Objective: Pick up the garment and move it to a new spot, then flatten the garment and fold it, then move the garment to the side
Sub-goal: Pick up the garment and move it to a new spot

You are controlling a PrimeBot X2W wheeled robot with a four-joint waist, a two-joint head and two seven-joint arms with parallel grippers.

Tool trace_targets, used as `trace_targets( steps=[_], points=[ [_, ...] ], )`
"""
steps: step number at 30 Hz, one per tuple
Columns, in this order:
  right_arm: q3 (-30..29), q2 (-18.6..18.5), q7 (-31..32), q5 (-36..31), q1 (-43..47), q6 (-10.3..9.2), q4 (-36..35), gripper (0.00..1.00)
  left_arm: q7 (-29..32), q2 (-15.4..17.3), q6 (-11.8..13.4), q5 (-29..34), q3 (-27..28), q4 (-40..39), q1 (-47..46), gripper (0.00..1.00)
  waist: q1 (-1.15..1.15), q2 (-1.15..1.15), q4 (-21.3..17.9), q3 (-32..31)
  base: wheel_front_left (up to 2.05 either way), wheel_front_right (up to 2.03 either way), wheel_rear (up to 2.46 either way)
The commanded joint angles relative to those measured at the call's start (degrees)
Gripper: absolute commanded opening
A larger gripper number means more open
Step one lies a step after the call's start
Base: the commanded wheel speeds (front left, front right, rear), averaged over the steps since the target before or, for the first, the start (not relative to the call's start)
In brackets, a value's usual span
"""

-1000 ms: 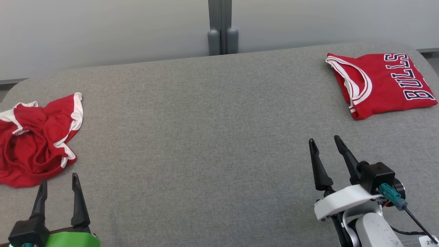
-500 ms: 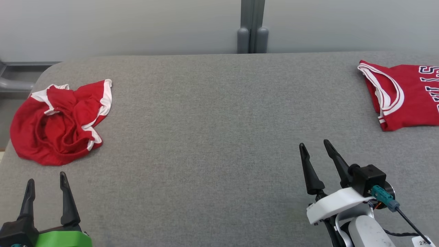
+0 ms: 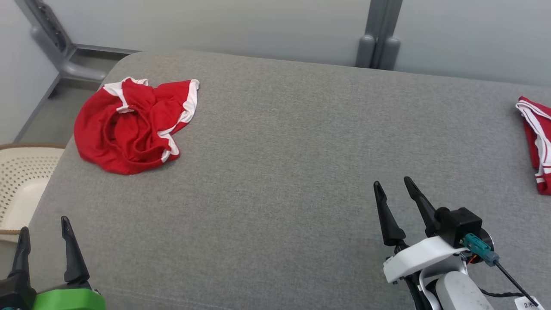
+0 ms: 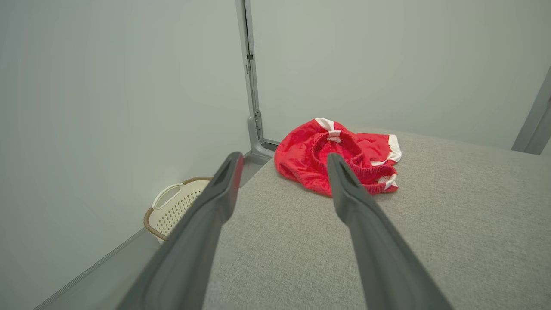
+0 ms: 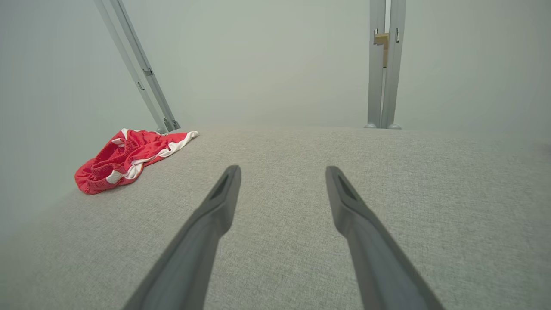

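Note:
A crumpled red garment (image 3: 129, 129) with white trim lies near the far left corner of the grey table (image 3: 280, 150). My left gripper (image 3: 44, 226) is open and empty at the table's near left edge, well short of the garment. In the left wrist view the garment (image 4: 301, 159) lies ahead beyond the open left gripper (image 4: 284, 156). My right gripper (image 3: 392, 181) hovers open and empty over the near right of the table. The right wrist view has the garment (image 5: 125, 159) far off to the left of the open right gripper (image 5: 283, 168).
A folded red jersey (image 3: 536, 142) with white stripes lies at the table's right edge, partly cut off. A cream perforated basket (image 3: 21, 181) stands on the floor left of the table. Grey frame posts (image 3: 379, 38) and pale walls close in behind.
The head camera has swung left, so the whole picture has shifted right and the basket has come into view. Both grippers stay open and nothing on the table has moved.

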Motion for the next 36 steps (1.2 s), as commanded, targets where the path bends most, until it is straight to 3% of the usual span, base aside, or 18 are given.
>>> trace_targets(
  steps=[1,11,20,28,36],
  points=[
    [0.02,-0.16,-0.17,-0.16,0.39,-0.09,0.27,1.00,-0.14,0.09,0.27,-0.04,0.35,0.17,-0.45,1.00,0.00,0.00,3.24,-0.07,0.00,0.00,0.00],
    [0.46,-0.19,-0.17,-1.21,-0.76,-0.09,0.61,1.00,-0.14,0.05,0.37,-0.30,1.34,-0.28,-0.20,1.00,0.00,0.00,8.04,0.54,0.00,0.00,0.00],
    [1.14,-0.18,-0.17,-1.28,-0.87,-0.09,1.01,1.00,-0.14,-0.02,0.57,-0.50,1.76,-0.47,0.50,1.00,0.00,0.00,9.65,0.63,0.00,0.00,0.00],
    [2.03,-0.19,-0.17,-1.59,-2.02,-0.09,1.53,1.00,-0.14,0.15,0.37,-0.78,2.17,-0.03,-2.52,1.00,0.00,0.00,8.25,1.67,0.00,0.00,0.00],
    [2.84,-1.31,0.12,-4.20,-5.72,-0.09,1.22,1.00,-0.08,3.63,-0.66,-0.99,1.07,2.87,-13.04,1.00,0.00,0.00,4.35,5.75,0.00,0.00,0.00]
  ],
)
